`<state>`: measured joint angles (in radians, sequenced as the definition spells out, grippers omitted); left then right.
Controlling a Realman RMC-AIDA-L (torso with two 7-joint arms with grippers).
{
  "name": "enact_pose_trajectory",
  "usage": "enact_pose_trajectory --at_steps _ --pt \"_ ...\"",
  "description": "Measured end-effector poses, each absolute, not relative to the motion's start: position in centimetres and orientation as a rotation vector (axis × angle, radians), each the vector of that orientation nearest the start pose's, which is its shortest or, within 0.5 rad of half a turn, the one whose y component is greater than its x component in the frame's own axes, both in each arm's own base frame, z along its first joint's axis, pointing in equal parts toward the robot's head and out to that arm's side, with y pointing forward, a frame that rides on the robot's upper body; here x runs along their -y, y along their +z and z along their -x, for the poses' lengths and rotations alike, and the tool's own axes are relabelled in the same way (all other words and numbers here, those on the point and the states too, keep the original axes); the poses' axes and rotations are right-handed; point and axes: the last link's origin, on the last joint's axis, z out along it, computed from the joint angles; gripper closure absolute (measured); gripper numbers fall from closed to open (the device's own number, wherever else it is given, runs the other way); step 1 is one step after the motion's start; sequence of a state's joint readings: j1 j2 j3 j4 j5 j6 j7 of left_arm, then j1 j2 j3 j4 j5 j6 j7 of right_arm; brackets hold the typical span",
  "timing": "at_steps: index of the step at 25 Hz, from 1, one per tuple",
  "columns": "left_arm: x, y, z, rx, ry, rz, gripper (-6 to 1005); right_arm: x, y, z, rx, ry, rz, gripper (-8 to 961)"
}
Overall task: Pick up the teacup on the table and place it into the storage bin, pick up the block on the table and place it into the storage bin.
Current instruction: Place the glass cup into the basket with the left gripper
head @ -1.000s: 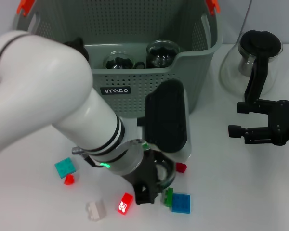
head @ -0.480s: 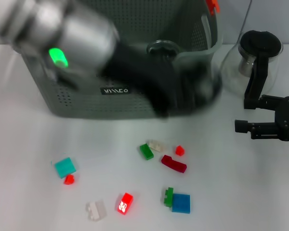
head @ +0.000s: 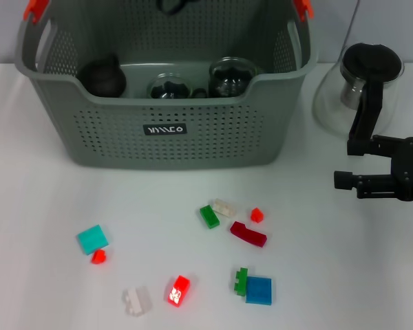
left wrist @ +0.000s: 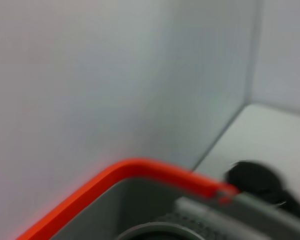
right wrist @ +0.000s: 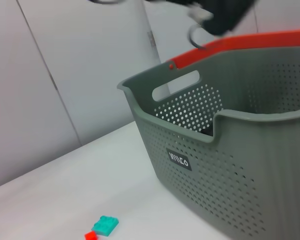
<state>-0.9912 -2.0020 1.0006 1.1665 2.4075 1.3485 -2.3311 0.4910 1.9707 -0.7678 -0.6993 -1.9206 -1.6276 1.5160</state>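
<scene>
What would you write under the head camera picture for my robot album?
Grey storage bin holding glass cups, colourful blocks scattered in front, right tool waiting beside a glass teapot.

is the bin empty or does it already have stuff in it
Not empty. In the head view the bin holds two clear glass cups side by side and a dark round object at its left end.

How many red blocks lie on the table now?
4: small red block beside the teal block, glowing red block at the front, small red block and dark red long block centrally.
</scene>
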Motion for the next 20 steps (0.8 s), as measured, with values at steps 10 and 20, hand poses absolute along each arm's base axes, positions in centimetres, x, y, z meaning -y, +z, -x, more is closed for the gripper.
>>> enact_pose_trajectory --at_steps 10,20 --pt "-49.5 3.7 9.2 0.651 0.087 2.424 955 -32.8 4.0 -27.5 -0.723 0.658 2.75 29" --pt "-48.9 1.5 10.7 0.675 0.21 2.42 953 -32.8 3.8 -27.6 -0.724 0.651 2.749 28"
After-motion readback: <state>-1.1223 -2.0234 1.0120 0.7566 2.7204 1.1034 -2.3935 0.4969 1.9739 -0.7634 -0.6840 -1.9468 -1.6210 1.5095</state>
